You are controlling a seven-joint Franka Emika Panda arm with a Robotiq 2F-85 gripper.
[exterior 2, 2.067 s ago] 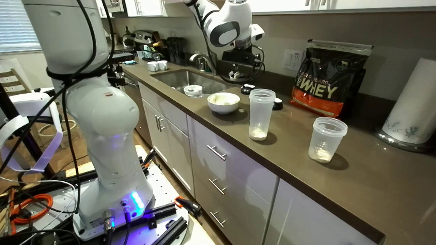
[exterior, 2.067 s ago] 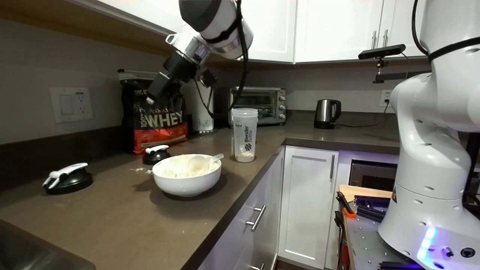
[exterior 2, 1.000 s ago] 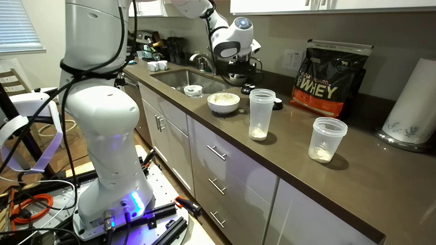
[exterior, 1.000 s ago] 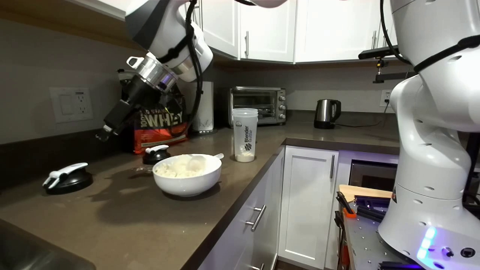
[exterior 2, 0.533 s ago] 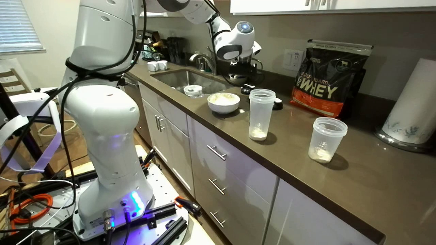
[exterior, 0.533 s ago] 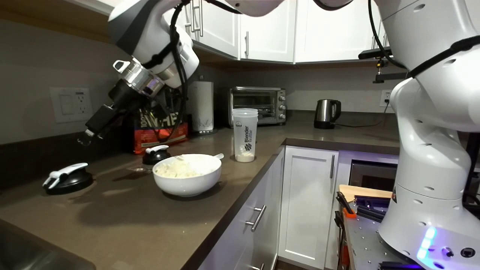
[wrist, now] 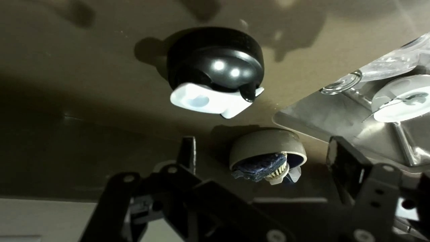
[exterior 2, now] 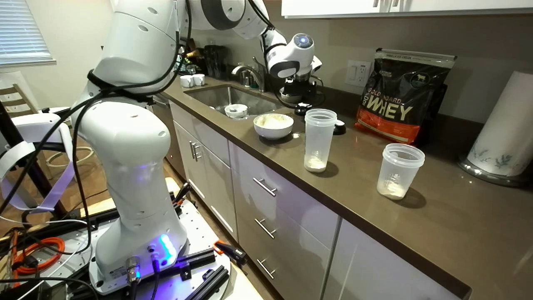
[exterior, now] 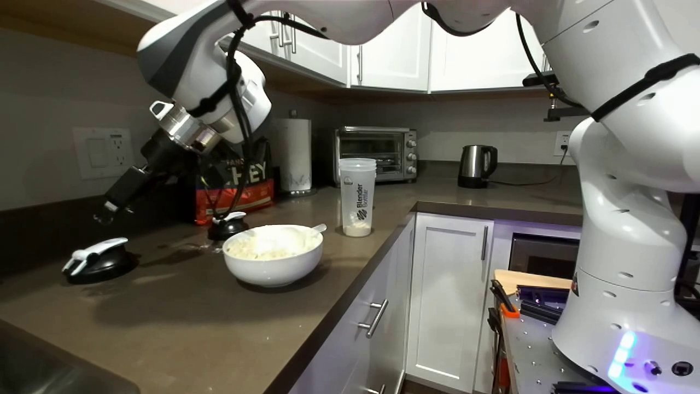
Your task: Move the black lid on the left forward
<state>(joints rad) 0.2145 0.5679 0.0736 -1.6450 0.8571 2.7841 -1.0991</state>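
The black lid on the left [exterior: 104, 265] sits on the counter with its white flip cap upward. It also shows in an exterior view [exterior 2: 302, 109], just beneath my gripper, and in the wrist view [wrist: 216, 60] at the upper middle. My gripper [exterior: 112, 212] hangs tilted above this lid, apart from it. In the wrist view my gripper [wrist: 261, 148] has its fingers wide apart with nothing between them; the lid lies beyond the fingertips. A second black lid [exterior: 228, 227] stands near the whey bag.
A white bowl of powder [exterior: 273, 268] and a clear shaker bottle [exterior: 358, 197] stand near the counter edge. The whey bag [exterior: 235, 200] leans by the wall. A small bowl with a scrubber [wrist: 268, 144] stands beside the sink [wrist: 312, 112]. Another clear cup [exterior 2: 399, 171] is farther along.
In an exterior view my gripper has moved left and down, from in front of the whey bag to above the left lid. The lids and bowl have not moved.
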